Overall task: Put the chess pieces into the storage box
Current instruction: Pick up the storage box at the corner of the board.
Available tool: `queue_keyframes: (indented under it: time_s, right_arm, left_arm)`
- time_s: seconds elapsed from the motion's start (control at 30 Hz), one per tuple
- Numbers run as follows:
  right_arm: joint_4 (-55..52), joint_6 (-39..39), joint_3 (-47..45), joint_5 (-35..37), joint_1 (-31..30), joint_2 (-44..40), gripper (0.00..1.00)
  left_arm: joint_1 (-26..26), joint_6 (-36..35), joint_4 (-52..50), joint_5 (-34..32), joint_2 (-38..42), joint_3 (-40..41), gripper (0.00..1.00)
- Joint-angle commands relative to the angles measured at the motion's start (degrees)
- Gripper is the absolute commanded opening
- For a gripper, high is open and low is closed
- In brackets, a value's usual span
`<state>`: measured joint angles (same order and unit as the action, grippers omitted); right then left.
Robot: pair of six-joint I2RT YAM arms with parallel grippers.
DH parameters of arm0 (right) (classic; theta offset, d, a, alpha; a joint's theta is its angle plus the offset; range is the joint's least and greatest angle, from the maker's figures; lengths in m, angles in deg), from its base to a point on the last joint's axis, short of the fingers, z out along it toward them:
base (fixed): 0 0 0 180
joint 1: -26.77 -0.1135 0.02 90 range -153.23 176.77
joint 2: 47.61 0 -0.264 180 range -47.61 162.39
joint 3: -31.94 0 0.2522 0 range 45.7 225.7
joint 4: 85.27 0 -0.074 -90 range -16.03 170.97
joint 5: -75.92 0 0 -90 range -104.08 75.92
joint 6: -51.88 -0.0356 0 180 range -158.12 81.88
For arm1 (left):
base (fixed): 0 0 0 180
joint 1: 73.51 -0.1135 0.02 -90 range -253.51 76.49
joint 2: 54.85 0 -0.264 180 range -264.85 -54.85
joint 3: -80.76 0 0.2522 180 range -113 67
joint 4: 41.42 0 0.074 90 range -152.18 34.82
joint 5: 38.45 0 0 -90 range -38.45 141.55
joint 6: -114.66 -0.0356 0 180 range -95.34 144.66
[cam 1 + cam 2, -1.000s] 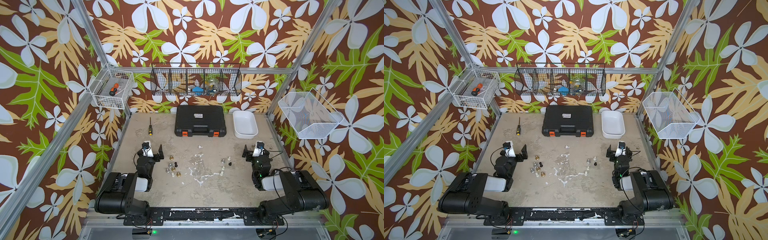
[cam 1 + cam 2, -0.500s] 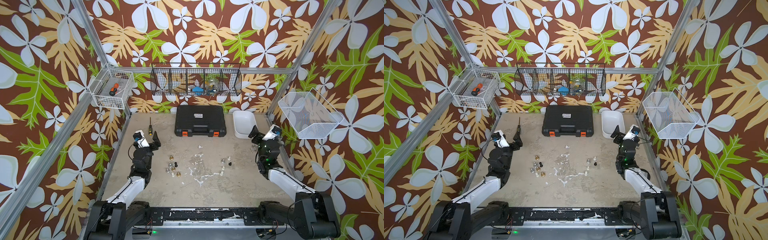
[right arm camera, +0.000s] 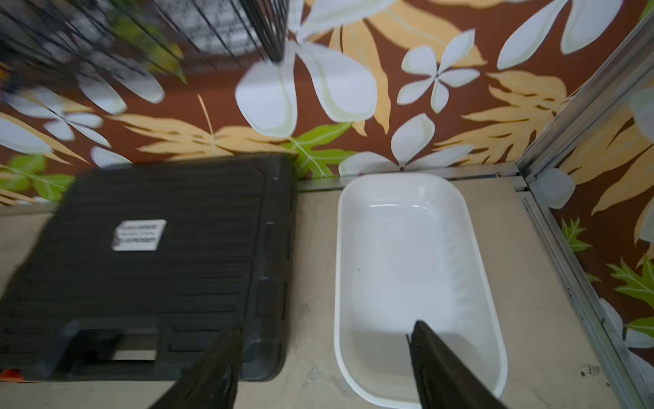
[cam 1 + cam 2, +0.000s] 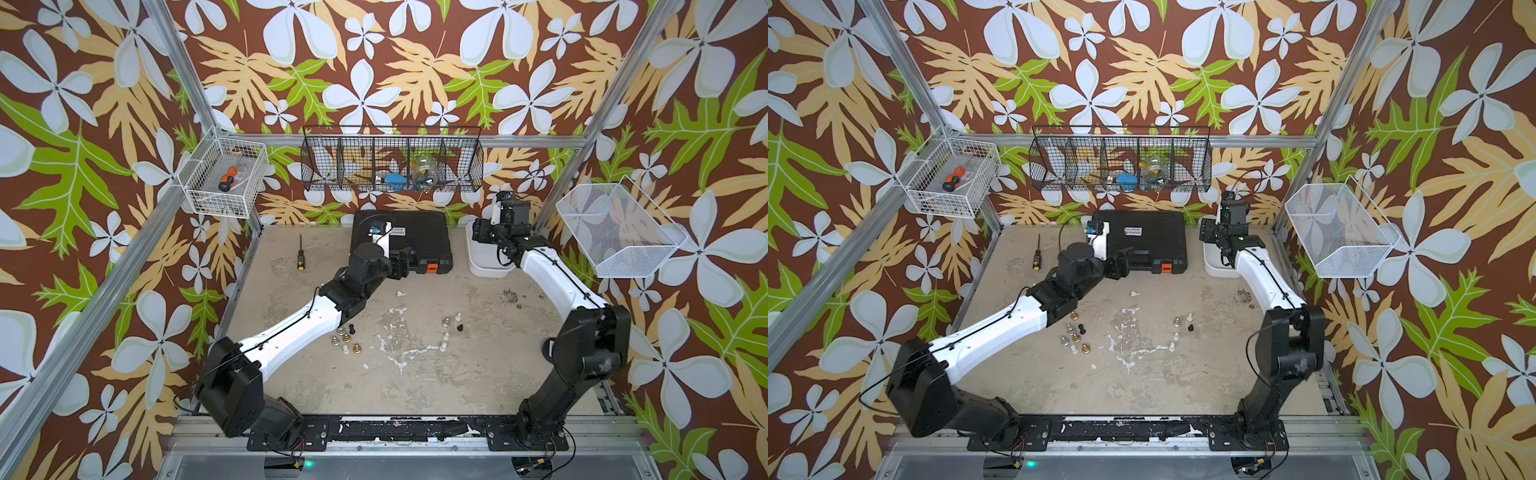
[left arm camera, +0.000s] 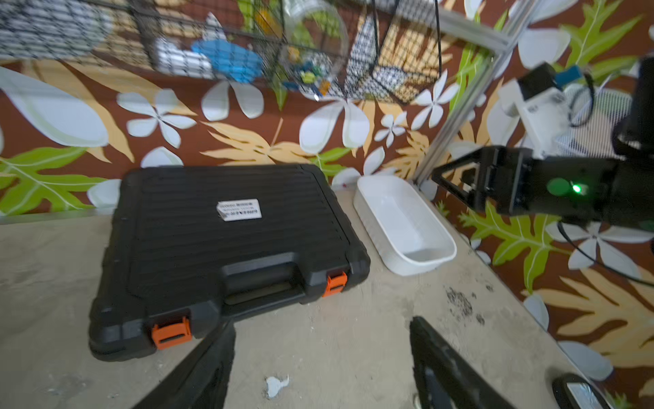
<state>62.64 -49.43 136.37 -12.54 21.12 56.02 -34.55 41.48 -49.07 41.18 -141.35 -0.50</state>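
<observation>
chess pieces (image 4: 345, 339) all on the bench (image 4: 415, 386), storage box (image 3: 407, 255) empty. left fingers (image 5: 205, 371) and right fingers (image 3: 442, 371) gape wide, holding nothing; next, i'd say, reach down onto a piece.

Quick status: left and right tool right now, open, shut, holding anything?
left tool: open, holding nothing.
right tool: open, holding nothing, hovering at the storage box.

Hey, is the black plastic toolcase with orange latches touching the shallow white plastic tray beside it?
Apart. The right wrist view shows a strip of bare tabletop between the black plastic toolcase and the shallow white plastic tray.
</observation>
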Motion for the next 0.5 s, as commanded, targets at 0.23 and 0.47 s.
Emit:
queue_keyframes:
  time_s: [0.23,0.47]
  right_arm:
    - [-19.94,7.7,16.61,2.49,-0.09,16.99,0.67]
    - [-22.86,8.14,23.98,3.27,-0.12,26.06,0.58]
  left_arm:
    - [1.38,1.79,-7.08,5.87,-1.03,2.88,0.71]
    - [1.38,2.34,-7.16,6.29,3.65,7.11,0.68]
